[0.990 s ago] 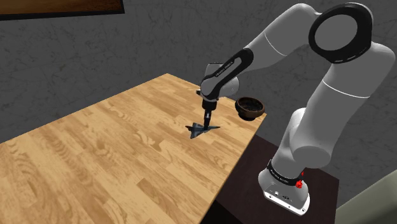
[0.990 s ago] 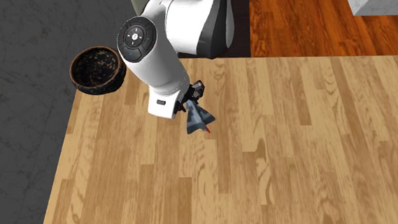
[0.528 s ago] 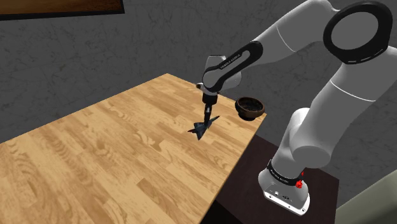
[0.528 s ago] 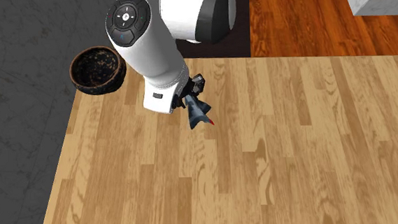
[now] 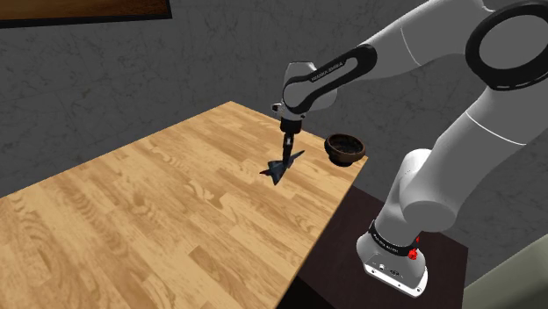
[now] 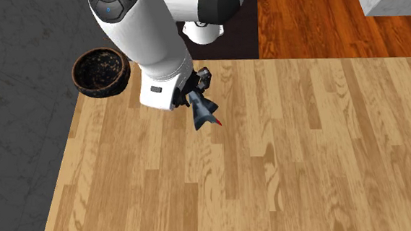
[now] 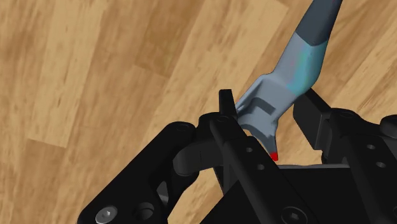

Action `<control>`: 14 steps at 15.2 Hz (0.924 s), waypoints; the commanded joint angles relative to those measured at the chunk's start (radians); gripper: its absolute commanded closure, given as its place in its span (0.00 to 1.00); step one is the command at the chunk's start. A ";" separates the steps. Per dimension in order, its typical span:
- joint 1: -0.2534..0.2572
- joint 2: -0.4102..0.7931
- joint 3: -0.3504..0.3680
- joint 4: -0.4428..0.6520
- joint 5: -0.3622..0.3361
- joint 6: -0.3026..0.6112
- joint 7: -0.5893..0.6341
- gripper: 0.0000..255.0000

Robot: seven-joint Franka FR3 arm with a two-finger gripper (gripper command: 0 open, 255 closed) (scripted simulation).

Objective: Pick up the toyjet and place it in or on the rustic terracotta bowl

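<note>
Home interior: wooden table (image 5: 132, 219), hardwood floor (image 6: 314, 11)

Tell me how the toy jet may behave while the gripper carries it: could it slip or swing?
The toy jet looks rigid: its thin wings show no bending as it hangs tilted from the gripper. It is clasped near one end, so it might pivot or slip. It seems small and light, probably easy to carry to the bowl.
</note>
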 commanded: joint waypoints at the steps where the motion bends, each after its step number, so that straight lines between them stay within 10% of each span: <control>1: -0.003 -0.025 0.003 0.006 -0.011 -0.029 0.012 1.00; 14: -0.079 -0.131 -0.065 0.028 -0.093 -0.164 -0.062 1.00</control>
